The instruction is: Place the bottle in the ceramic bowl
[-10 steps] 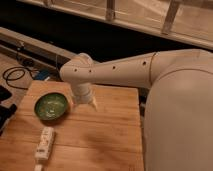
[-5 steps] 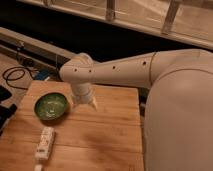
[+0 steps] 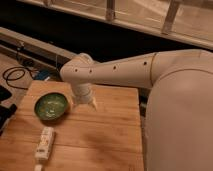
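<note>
A small slim white bottle (image 3: 44, 143) lies on its side on the wooden table (image 3: 100, 135), near the front left, cap toward the front. The round dark-green ceramic bowl (image 3: 51, 106) with a mottled lighter inside sits upright behind it, toward the table's left. My gripper (image 3: 86, 102) hangs below the white arm's wrist, just right of the bowl and above the table, well behind and to the right of the bottle. It holds nothing that I can see.
The big white arm (image 3: 150, 75) crosses from the right and its body fills the right side. A black cable (image 3: 15, 75) lies on the floor beyond the table's left rear corner. A dark ledge and railing run behind the table.
</note>
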Robot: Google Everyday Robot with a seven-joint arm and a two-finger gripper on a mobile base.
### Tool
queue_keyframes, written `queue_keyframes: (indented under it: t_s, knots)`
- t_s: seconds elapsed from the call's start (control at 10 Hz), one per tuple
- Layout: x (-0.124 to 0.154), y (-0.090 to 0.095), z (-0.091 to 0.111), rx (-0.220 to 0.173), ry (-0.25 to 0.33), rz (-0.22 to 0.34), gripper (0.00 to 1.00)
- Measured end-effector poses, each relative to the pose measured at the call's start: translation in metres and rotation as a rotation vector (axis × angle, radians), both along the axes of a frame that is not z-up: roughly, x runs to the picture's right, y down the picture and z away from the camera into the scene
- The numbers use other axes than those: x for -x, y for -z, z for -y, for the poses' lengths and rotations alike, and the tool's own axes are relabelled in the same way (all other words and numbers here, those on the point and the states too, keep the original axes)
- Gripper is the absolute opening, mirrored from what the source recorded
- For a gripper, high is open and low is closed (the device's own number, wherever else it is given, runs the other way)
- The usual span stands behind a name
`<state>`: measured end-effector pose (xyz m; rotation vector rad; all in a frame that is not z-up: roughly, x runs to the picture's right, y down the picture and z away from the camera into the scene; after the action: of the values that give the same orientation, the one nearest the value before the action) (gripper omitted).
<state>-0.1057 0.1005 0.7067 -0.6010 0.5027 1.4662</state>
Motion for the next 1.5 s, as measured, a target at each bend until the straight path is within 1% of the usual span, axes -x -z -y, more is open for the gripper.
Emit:
queue_keyframes:
  t_s: [0.1, 0.2, 0.3, 0.4, 0.5, 0.6, 0.7, 0.8, 1.0, 1.1, 1.3, 1.4, 1.5]
  knots:
    - [0.016, -0.004, 0.000, -0.006, -0.019, 0.030, 0.65]
    - [0.029, -0.006, 0.000, -0.008, -0.020, 0.046, 0.65]
    - [0.049, -0.008, -0.001, -0.011, -0.012, 0.068, 0.65]
    - [0.078, -0.009, -0.003, -0.016, 0.006, 0.099, 0.65]
    - [0.111, -0.008, -0.009, -0.017, 0.025, 0.138, 0.65]
    - [0.130, -0.005, -0.017, -0.010, 0.026, 0.163, 0.65]
    - [0.149, 0.003, -0.027, -0.006, 0.034, 0.190, 0.65]
    - [0.160, 0.008, -0.033, 0.000, 0.039, 0.207, 0.65]
    - [0.154, 0.004, -0.030, -0.005, 0.039, 0.195, 0.65]
    - [0.156, 0.005, -0.032, -0.003, 0.042, 0.199, 0.65]
    - [0.150, 0.005, -0.031, 0.000, 0.026, 0.196, 0.65]
    - [0.144, 0.004, -0.036, 0.008, 0.021, 0.195, 0.65]
    - [0.142, 0.004, -0.048, 0.025, 0.023, 0.205, 0.65]
